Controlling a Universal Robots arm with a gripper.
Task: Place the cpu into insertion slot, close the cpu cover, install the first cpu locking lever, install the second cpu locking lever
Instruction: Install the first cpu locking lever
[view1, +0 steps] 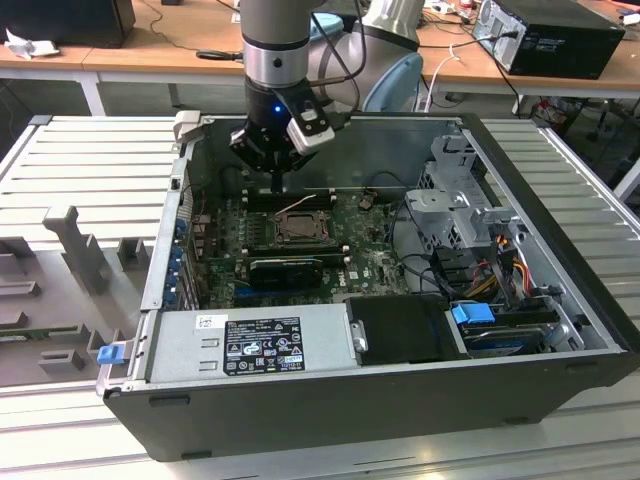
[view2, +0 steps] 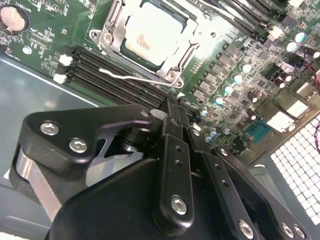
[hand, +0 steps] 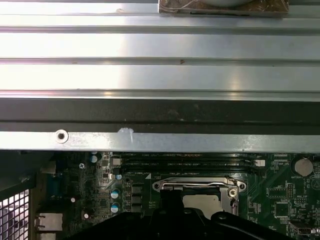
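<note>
Power supply (view1: 255, 343) with its label sits closest at the front of the open computer case (view1: 560, 300), black drive cage (view1: 405, 328) beside it on the exterior view's right. Green motherboard (view1: 370, 262) lies flat inside. End effector (view1: 277, 185) hangs off the arm over the board's back edge, just behind the memory slots (view2: 115, 80); its black fingers (view2: 172, 125) look pressed together, pinching nothing. Cpu (view2: 150, 37) already sits in the insertion slot (view2: 116, 31), silvery top showing through the window of the cpu cover (view2: 172, 62), which lies flat down over it. 1 thin wire locking lever (view2: 137, 78) stands raised, slanting from the socket corner out over the memory slots; not latched. In the first wrist view the cover (hand: 197, 185) shows just beyond the black fingers. Wooden desks (view1: 180, 50) with cables stand behind. Grey ribbed panels (view1: 90, 160) flank the case.
</note>
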